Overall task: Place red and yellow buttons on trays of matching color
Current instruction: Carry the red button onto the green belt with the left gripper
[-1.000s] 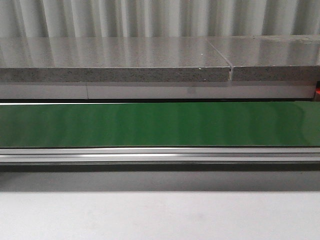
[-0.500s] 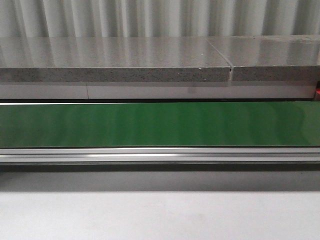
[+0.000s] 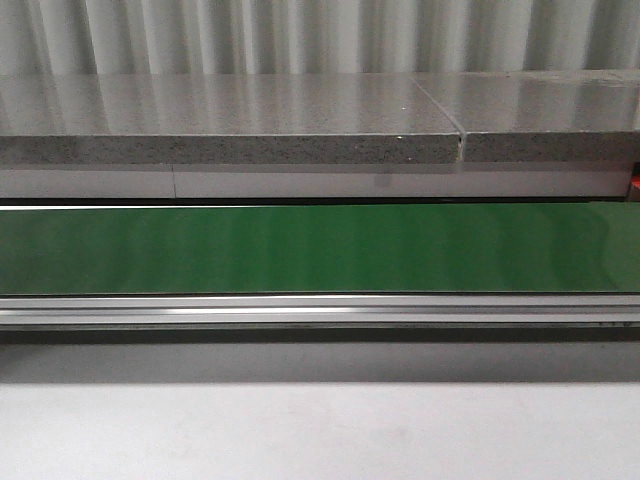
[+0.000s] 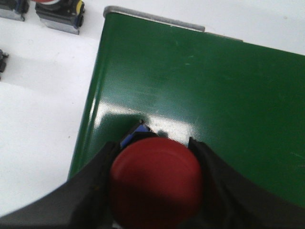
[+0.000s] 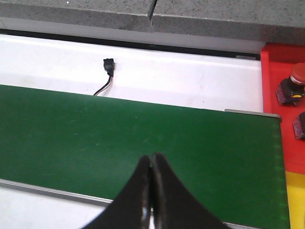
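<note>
In the left wrist view my left gripper (image 4: 153,143) is shut on a red button (image 4: 157,186) with a round red cap and a blue base, held over the end of the green belt (image 4: 205,81). My right gripper (image 5: 152,157) is shut with nothing in it, above the green belt (image 5: 95,129). Beside that belt's end lies the red tray (image 5: 269,71), with a red button (image 5: 291,87) standing on it. A strip of the yellow tray (image 5: 295,200) shows next to the red one. No gripper appears in the front view.
Several loose buttons (image 4: 61,14) stand on the white table beside the belt's end. A black plug with a wire (image 5: 108,67) lies on the white surface behind the belt. A grey stone shelf (image 3: 230,120) runs behind the green belt (image 3: 320,248).
</note>
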`<state>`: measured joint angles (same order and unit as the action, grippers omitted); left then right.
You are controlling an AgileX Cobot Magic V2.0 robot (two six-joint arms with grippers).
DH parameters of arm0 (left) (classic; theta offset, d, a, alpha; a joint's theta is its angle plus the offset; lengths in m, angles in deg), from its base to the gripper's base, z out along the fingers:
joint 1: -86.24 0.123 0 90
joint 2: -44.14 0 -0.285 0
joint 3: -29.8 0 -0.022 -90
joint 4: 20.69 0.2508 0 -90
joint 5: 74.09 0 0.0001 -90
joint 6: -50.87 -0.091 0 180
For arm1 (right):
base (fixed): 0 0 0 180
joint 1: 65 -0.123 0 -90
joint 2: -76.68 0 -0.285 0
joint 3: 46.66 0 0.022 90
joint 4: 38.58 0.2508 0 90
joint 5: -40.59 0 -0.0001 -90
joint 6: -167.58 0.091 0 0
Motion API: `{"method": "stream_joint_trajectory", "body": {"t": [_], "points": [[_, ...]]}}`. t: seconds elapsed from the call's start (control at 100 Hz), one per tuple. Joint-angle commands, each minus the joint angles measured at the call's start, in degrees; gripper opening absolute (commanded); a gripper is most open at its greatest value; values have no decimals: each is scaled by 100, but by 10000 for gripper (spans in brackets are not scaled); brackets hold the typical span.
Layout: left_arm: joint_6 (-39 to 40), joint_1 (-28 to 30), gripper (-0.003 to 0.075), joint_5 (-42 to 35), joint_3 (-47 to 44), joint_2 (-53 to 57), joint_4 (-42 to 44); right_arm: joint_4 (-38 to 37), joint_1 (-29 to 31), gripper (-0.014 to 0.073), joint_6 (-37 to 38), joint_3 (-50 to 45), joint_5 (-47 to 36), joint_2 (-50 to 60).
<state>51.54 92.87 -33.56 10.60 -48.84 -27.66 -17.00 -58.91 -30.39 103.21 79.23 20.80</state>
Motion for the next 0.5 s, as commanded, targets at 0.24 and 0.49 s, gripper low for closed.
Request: {"method": "stream_joint_trajectory", "body": {"t": [0.24,0.49], "points": [[-26,-47,130,-210,128,-6,-183,68,-12,-67,-41,144,-308,58],[-332,-99,587,-157,141,163,-380,68,-12,-67,-41,144,-308,58]]}}
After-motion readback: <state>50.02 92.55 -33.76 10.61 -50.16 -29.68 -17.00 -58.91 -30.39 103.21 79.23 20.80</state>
